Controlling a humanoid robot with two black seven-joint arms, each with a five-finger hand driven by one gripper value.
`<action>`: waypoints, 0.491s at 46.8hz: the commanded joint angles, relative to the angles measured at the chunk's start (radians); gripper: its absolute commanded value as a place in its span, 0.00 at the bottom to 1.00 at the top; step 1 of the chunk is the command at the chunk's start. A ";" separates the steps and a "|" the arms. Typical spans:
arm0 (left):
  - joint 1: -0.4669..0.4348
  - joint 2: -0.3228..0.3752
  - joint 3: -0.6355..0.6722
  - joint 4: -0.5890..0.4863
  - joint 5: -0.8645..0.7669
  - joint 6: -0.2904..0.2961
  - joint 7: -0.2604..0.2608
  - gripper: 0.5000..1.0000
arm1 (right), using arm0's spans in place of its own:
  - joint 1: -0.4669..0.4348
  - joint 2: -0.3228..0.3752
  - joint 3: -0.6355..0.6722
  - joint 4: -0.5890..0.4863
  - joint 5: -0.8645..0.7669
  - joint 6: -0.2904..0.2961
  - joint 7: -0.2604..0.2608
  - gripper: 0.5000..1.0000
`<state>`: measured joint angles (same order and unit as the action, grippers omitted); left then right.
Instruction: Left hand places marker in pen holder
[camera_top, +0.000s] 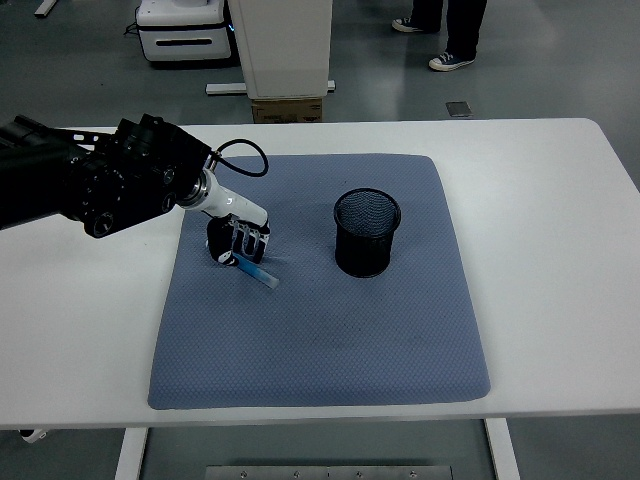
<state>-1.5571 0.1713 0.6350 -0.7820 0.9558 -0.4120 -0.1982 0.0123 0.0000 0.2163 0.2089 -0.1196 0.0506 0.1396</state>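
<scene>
marker (262, 273), blue, lay on the left part of the grey-blue mat (320, 340), under my left hand (236, 242). i saw the black arm reach in from the left edge, the hand's fingers curled down and closed round the marker's upper end, its lower end pointing down-right on the mat. right of it, well apart, the black mesh pen holder (367, 233) stood upright near the mat's middle. white table (560, 250) ran on to the right.
</scene>
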 joint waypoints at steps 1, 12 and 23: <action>0.000 -0.001 0.000 -0.002 0.004 0.002 -0.001 0.21 | 0.000 0.000 0.000 0.000 0.000 0.000 0.000 1.00; -0.009 0.002 0.000 -0.033 0.027 0.035 -0.001 0.18 | 0.000 0.000 0.000 0.000 0.000 0.000 0.000 1.00; -0.018 0.002 0.000 -0.074 0.032 0.042 0.000 0.18 | 0.000 0.000 0.000 0.000 0.000 0.000 0.000 1.00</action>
<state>-1.5725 0.1743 0.6351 -0.8477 0.9880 -0.3710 -0.1981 0.0122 0.0000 0.2163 0.2092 -0.1197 0.0506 0.1396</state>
